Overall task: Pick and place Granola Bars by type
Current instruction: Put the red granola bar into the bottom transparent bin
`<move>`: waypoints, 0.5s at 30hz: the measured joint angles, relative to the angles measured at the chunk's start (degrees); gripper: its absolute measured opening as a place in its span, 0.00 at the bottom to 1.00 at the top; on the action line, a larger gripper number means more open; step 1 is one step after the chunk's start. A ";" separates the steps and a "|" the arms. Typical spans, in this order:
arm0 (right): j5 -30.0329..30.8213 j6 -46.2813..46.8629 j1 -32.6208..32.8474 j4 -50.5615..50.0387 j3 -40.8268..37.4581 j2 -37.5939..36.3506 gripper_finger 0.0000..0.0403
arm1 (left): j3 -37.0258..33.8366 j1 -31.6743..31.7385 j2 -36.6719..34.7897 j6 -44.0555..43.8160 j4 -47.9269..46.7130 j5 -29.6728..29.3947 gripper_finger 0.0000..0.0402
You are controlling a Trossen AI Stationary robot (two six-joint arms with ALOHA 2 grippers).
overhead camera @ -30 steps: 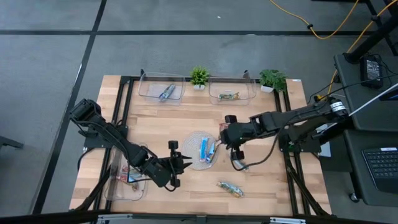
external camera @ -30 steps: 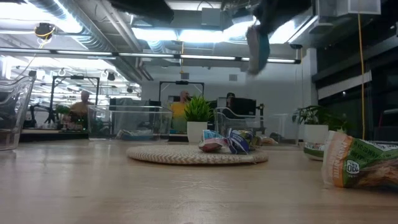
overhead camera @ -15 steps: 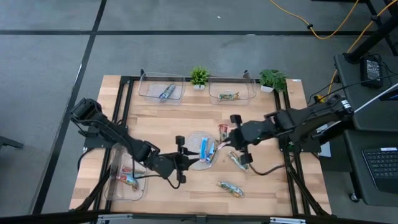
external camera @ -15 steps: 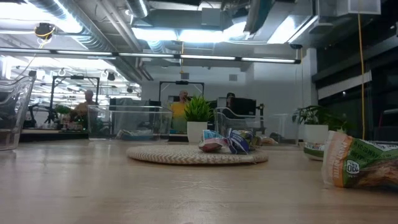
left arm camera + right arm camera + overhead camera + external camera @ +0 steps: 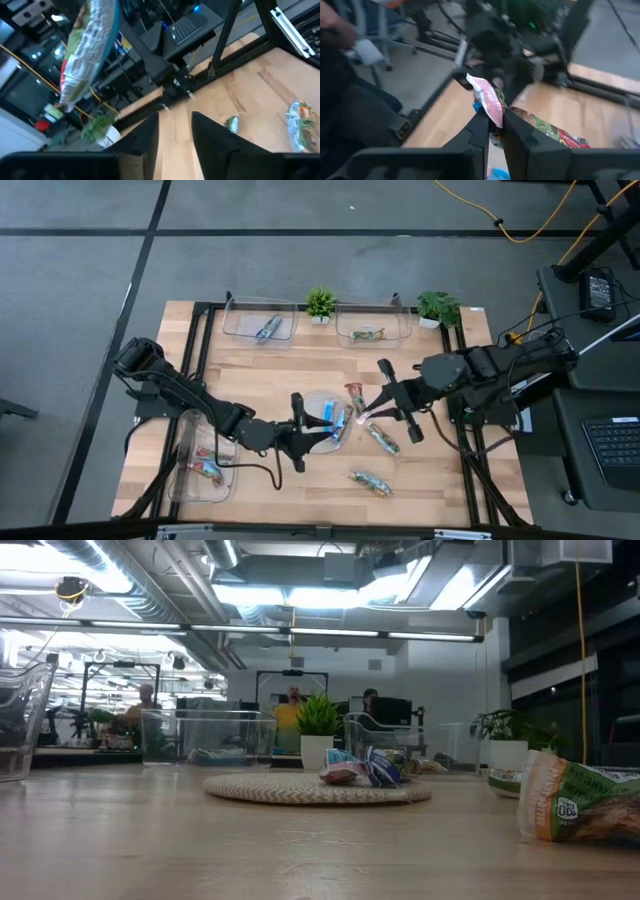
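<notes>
A round clear plate (image 5: 312, 400) at mid-table carries a blue bar (image 5: 333, 416). A red bar (image 5: 352, 392) rests at the plate's right edge. My right gripper (image 5: 364, 416) hangs above that edge, shut on a shiny pink-and-silver granola bar (image 5: 487, 100). The left wrist view also shows this bar (image 5: 90, 50). My left gripper (image 5: 322, 430) is open at the plate's near-left side, its fingers (image 5: 150, 135) level and pointing right with nothing between them. Two green bars (image 5: 383, 438) (image 5: 370, 482) lie on the wood. My right gripper pinches one end of the pink-and-silver bar (image 5: 493, 116) between its two fingers. The fingers slant down from the table's right side. The rest of the wrapper sticks out past the fingertips, and the bar is lifted clear of plate and table.
Two clear trays stand at the far edge, the left one (image 5: 260, 321) with a blue-silver bar and the right one (image 5: 374, 326) with a green bar. A third tray (image 5: 205, 467) at the near left holds red bars. Two small plants (image 5: 320, 302) (image 5: 439, 307) stand beside the far trays.
My right gripper has risen with the bar, which has left the top of the low view, and has drawn back a little toward the table's right. My left gripper has moved right, up to the plate, and has rolled at the wrist.
</notes>
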 joint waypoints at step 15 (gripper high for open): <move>-5.73 -1.29 0.00 4.71 0.00 0.09 0.11 | 3.37 -0.08 0.00 7.64 4.41 -0.65 0.62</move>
